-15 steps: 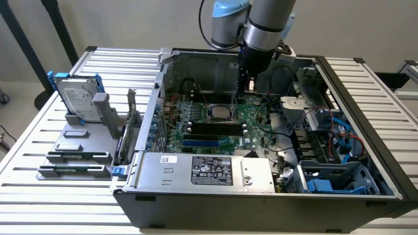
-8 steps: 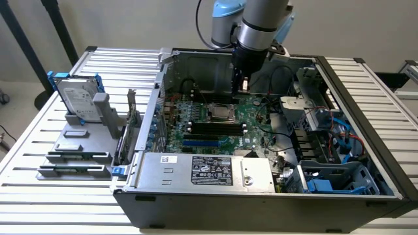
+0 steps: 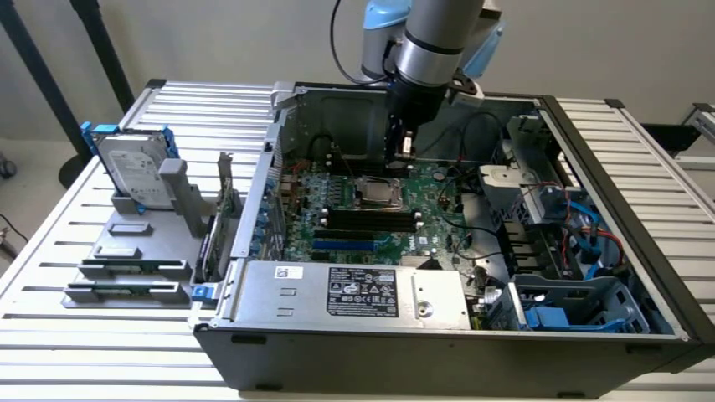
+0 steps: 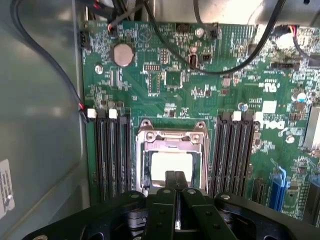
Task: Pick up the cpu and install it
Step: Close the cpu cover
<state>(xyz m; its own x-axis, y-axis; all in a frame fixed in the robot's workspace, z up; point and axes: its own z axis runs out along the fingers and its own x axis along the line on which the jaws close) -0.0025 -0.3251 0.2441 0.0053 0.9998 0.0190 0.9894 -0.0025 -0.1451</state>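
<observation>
The cpu point(image 4: 167, 162) lies flat in the open socket point(image 4: 172, 136) on the green motherboard point(image 4: 175, 80), its pale silvery top facing up. In the exterior view the cpu point(image 3: 380, 193) sits mid-board inside the open computer case point(image 3: 625, 167). My gripper point(image 3: 403, 157) hangs a short way above it, pointing down. In the wrist view the gripper point(image 4: 175, 181) has its two black fingers pressed together with nothing between them, and their tips overlap the cpu's near edge.
Black memory slots point(image 4: 111, 155) flank the socket on both sides. Black cables point(image 4: 220, 70) loop over the board. A power supply point(image 3: 347, 289) fills the case's front. Outside, at the exterior view's left, stand a hard drive in a blue bracket point(image 3: 132, 167) and grey memory sticks point(image 3: 129, 268).
</observation>
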